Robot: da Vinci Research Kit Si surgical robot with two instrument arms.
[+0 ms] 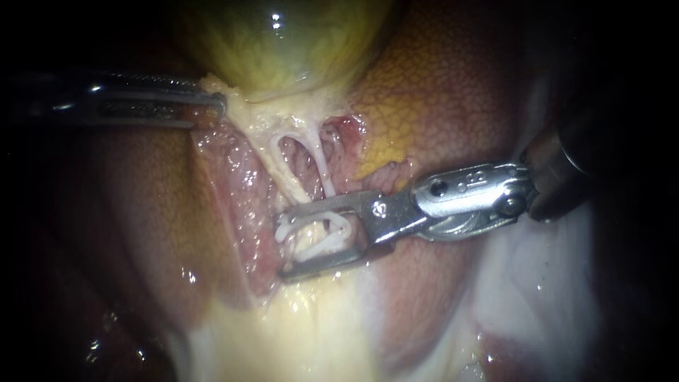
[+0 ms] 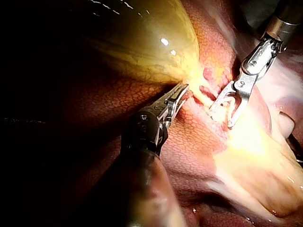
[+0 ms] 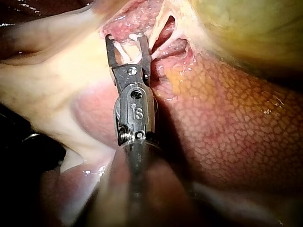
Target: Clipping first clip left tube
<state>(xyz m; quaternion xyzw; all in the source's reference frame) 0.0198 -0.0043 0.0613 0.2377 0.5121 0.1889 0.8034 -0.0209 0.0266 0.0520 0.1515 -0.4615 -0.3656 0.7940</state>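
Observation:
The yellow-green gallbladder [image 1: 283,42] hangs at the top, and two pale tubes fork down from its neck: the left tube [image 1: 281,164] and the right tube [image 1: 322,166]. My left instrument [image 1: 216,105] is shut on the pale tissue at the gallbladder neck. My right instrument [image 1: 281,245] comes in from the right with its jaws wide apart, holding a white clip [image 1: 322,237] between them. Both tubes run down behind its upper jaw. Whether the left tube lies inside the clip is hidden. The same grip shows in the left wrist view at my left instrument [image 2: 183,91].
Mottled reddish liver [image 1: 453,85] lies to the right of the tubes and under my right instrument [image 3: 125,40]. Pale yellow fatty tissue [image 1: 311,325] spreads below the jaws. A raw pink bed [image 1: 233,177] borders the left tube.

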